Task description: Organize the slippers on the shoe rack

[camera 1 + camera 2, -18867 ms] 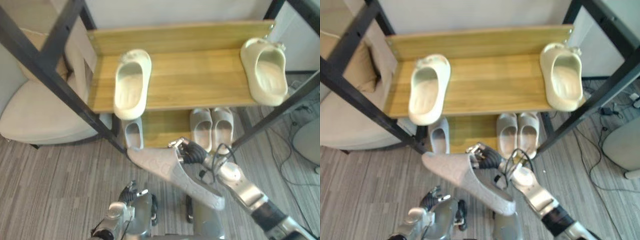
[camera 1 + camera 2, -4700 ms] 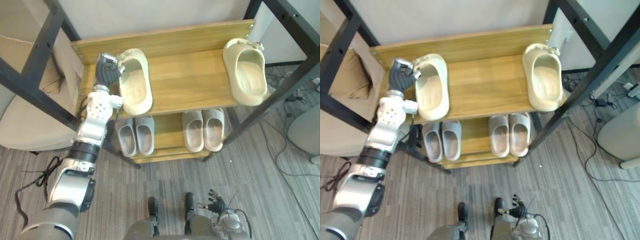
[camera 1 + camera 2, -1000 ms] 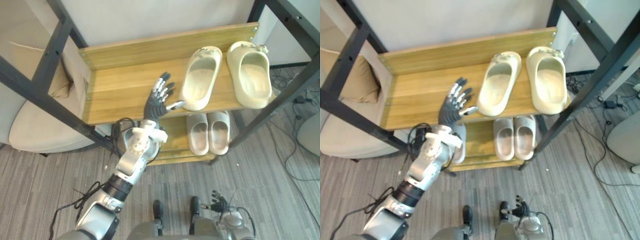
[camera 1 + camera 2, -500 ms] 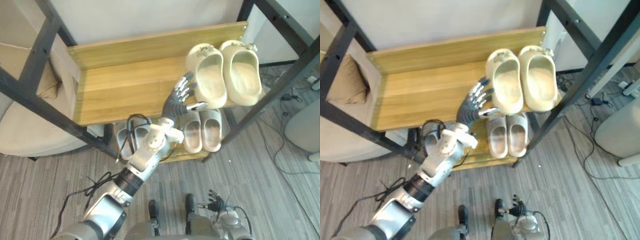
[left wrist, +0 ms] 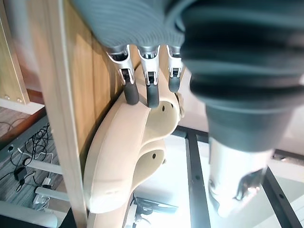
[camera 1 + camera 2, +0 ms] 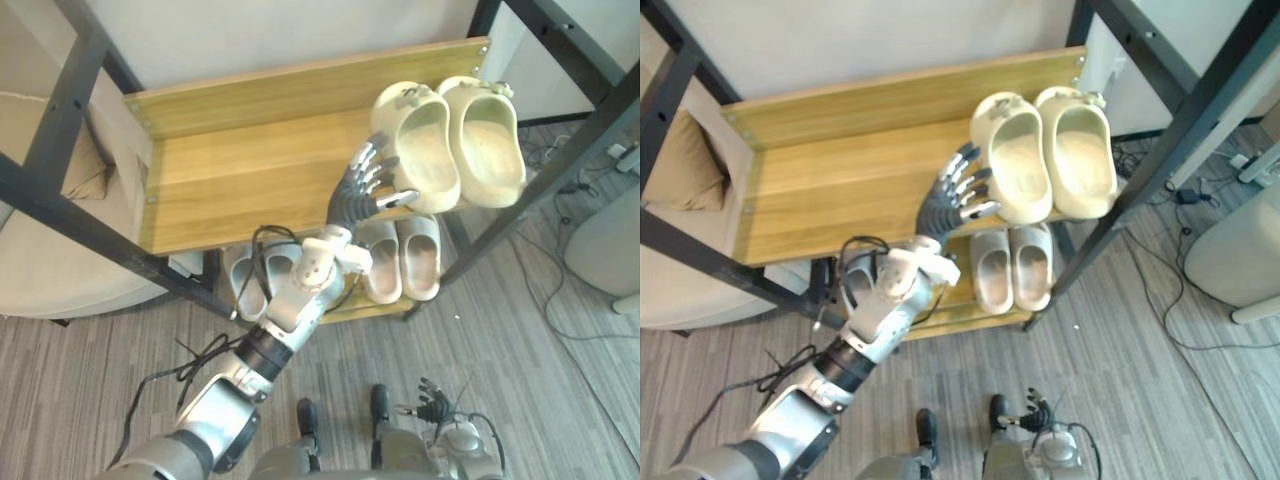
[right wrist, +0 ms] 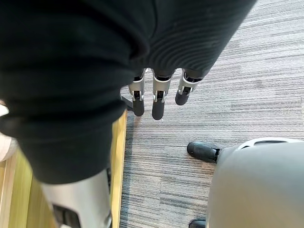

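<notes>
The left slipper (image 6: pixel 420 150) lies at the right end of the top shelf (image 6: pixel 240 185), close beside its twin (image 6: pixel 487 140), long axis front to back. The left hand (image 6: pixel 358 195) is just to its left, fingers straight, tips against its side, gripping nothing. The right hand (image 7: pixel 157 97) hangs low, relaxed.

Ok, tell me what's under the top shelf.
Under the top shelf is a lower shelf with two grey slipper pairs: the right pair and the left pair. The top shelf covers their toes and anything further back.
</notes>
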`<state>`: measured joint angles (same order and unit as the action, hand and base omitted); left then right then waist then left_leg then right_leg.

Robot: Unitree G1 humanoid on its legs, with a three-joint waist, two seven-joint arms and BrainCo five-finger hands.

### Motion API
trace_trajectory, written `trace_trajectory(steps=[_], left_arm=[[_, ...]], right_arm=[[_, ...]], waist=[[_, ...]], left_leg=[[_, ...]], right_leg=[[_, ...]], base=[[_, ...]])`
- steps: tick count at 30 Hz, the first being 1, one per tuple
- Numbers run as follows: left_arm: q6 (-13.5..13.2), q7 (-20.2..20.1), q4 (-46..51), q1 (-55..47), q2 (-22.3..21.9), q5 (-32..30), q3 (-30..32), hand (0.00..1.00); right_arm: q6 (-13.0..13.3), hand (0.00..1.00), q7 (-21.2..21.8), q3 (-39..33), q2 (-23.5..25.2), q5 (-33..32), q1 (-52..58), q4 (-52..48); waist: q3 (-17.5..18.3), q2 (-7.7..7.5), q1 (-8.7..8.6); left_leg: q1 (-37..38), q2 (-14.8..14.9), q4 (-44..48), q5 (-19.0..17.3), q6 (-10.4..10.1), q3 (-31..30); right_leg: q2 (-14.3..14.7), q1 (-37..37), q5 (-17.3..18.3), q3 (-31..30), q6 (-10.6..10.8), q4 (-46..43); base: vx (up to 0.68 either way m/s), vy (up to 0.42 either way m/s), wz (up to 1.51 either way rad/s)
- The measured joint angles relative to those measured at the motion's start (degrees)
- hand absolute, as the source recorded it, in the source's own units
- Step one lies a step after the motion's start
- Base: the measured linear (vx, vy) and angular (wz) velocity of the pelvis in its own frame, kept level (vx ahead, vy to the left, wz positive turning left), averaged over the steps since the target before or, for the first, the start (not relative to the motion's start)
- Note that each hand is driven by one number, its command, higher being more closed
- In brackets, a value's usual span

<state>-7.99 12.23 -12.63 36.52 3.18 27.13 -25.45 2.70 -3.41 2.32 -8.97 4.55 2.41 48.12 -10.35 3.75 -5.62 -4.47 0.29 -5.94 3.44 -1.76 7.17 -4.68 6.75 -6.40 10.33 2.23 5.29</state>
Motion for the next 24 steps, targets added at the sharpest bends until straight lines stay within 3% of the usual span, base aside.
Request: trace_trajectory(steps=[5, 9, 15, 24], left_arm=[[0.0, -0.1, 0.3, 0.0, 1.3, 0.0, 3.4, 0.0], [0.0, -0.1, 2.2, -2.3, 5.2, 0.0, 5.4, 0.0], [-0.1, -0.2, 11.4, -3.9, 7.3, 0.6, 6.7, 0.0], [-0.8, -3.8, 24.5, -12.0, 7.4, 4.6, 4.1, 0.0]], right_arm=[[0.0, 0.0, 0.0, 0.0, 0.0, 0.0, -0.1, 0.0], [-0.2, 0.0, 0.2, 0.1, 0.2, 0.0, -0.1, 0.1], [-0.5, 0.0, 0.7, 0.2, 0.1, 0.0, 0.1, 0.4], [-0.5, 0.0, 1.1, 1.6, 0.1, 0.0, -0.1, 2.7]], waist=[[-0.1, -0.1, -0.1], [-0.1, -0.13, -0.1], [-0.1, -0.15, 2.33], [0.9, -0.34, 3.35]], left_leg=[[0.6, 0.1, 0.0, 0.0, 0.0, -0.7], [0.8, 0.1, 0.0, 0.0, 0.0, -2.0], [0.8, 0.0, 0.0, 0.1, 0.0, -3.6], [1.7, -0.3, 0.0, 0.3, 0.2, -5.5]], right_leg=[[0.1, -1.0, 0.1, 0.8, 0.0, 0.2], [0.1, -1.9, 0.5, 2.1, 0.1, 0.2], [-0.3, -2.7, 0.8, 3.5, 0.1, -0.1], [-0.5, -4.3, 1.2, 4.8, 0.2, -0.2]], base=[[0.01, 0.003, 0.06], [0.02, 0.008, 0.16], [0.03, 0.014, 0.15], [0.02, 0.014, 0.09]])
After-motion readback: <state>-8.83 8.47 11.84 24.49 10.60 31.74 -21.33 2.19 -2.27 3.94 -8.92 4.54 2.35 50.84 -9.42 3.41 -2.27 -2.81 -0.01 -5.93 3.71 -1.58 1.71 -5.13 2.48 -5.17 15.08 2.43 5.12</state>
